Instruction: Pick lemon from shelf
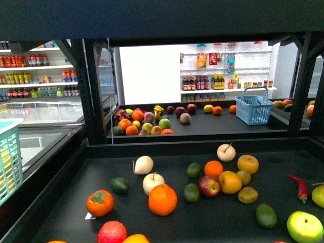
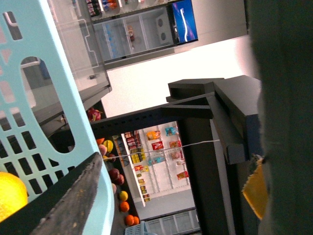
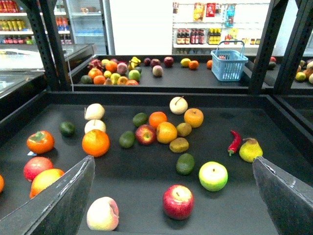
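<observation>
The shelf's black tray deck holds scattered fruit in the front view and in the right wrist view. A round yellow fruit, which may be the lemon, lies mid-deck among oranges and apples; it also shows in the right wrist view. My right gripper is open and empty above the deck's near part, with a red apple between its fingers. My left gripper is open beside a light teal basket. A yellow fruit shows through the basket's wall. Neither gripper shows in the front view.
The teal basket stands at the deck's left edge. Black uprights rise behind the deck. A second deck behind holds more fruit and a blue basket. A red chilli and a green apple lie at the right.
</observation>
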`<act>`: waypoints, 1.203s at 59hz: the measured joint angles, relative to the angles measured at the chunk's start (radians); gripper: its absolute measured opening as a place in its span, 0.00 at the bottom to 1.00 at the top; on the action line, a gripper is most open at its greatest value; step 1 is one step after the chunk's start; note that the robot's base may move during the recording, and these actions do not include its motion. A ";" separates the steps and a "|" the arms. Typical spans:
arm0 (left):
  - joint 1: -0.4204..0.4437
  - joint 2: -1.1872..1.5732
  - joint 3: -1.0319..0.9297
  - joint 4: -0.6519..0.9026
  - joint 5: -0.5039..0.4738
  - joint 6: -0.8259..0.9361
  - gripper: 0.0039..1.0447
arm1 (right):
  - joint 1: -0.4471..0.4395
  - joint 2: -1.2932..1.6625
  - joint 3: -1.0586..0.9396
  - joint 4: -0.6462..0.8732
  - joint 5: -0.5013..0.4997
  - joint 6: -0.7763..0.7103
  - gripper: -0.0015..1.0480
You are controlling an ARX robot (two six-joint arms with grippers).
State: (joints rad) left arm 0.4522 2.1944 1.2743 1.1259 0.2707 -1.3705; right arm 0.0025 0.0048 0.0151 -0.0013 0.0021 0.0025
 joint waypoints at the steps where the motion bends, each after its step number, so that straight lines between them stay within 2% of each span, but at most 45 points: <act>1: 0.000 -0.003 -0.002 0.000 0.000 0.001 0.93 | 0.000 0.000 0.000 0.000 0.000 0.000 0.93; 34: 0.022 -0.087 -0.083 -0.028 0.006 0.061 0.93 | 0.000 0.000 0.000 0.000 0.000 0.000 0.93; 60: -0.045 -0.178 -0.072 -0.060 -0.014 0.058 0.93 | 0.000 0.000 0.000 0.000 0.000 0.000 0.93; 71: -0.047 -0.229 -0.081 -0.087 -0.013 0.052 0.93 | 0.000 0.000 0.000 0.000 0.000 0.000 0.93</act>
State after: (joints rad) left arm 0.4049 1.9659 1.1934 1.0389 0.2581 -1.3182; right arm 0.0025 0.0048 0.0151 -0.0013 0.0021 0.0025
